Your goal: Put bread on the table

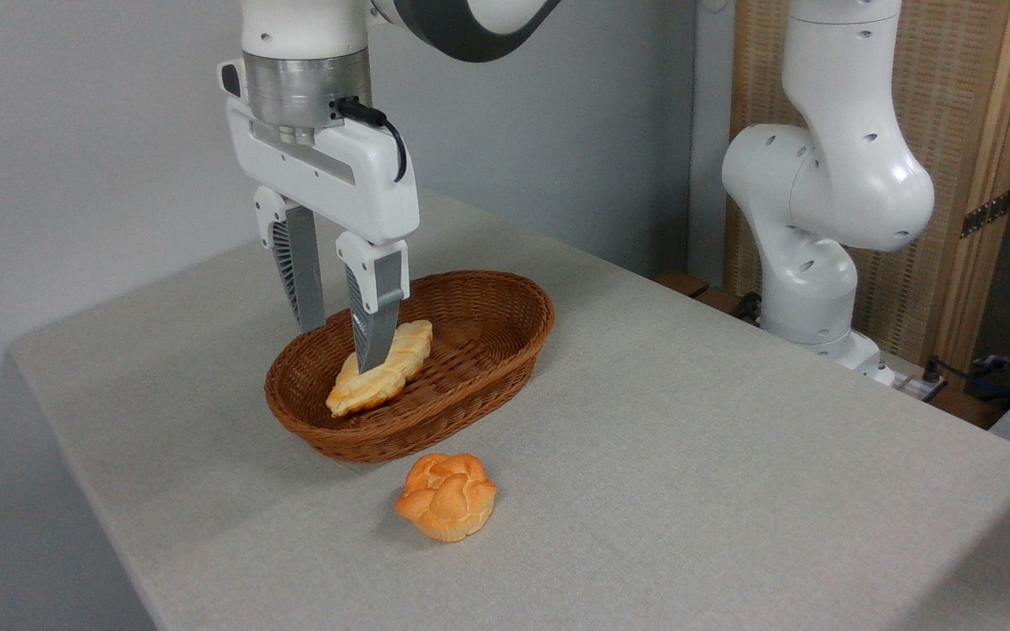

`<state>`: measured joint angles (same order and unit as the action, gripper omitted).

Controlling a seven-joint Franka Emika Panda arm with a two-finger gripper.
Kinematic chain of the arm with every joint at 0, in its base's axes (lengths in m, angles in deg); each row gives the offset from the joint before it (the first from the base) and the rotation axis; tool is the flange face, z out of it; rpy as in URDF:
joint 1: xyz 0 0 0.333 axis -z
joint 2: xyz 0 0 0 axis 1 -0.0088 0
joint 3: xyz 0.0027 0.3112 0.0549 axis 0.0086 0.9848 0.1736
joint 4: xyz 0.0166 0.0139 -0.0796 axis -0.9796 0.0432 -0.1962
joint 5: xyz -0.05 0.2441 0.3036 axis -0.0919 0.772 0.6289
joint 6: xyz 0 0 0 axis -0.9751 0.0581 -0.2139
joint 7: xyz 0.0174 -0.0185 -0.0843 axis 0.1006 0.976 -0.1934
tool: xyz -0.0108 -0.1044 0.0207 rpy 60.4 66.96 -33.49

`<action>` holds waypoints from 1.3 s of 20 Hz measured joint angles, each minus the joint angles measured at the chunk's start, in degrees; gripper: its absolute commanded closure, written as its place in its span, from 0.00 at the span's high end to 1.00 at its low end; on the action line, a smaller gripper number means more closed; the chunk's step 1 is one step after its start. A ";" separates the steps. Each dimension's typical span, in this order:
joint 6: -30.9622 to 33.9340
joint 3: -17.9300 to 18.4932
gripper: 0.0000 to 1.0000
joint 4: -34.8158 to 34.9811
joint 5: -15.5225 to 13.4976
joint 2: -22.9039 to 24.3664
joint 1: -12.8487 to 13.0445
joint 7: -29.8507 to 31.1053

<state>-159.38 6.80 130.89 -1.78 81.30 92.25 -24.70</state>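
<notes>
The bread (pixel 380 370) lies inside the basket (pixel 487 368), toward its left end. The jaws (pixel 343 342) stand apart, well above the loaf, so this looks like the approach step; next they must come down to it and close, then lift it clear onto the bench (pixel 689 456) beside the basket

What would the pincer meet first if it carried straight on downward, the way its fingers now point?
Most likely the bread lying in the basket: the open pincer points down over it, one finger in front, though depth from this single view is uncertain.

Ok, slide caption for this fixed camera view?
Gripper above the braided bread in the wicker basket; round bun on table.
</notes>
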 measured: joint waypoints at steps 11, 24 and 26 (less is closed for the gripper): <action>0.00 0.00 1.00 0.00 0.00 0.00 -0.01 0.00; 2.33 -0.77 1.00 0.80 -0.01 -0.09 0.50 0.00; 2.37 -1.62 1.00 1.99 -0.02 -0.03 0.92 0.00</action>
<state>-157.01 5.18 132.88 -1.80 81.28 93.17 -24.70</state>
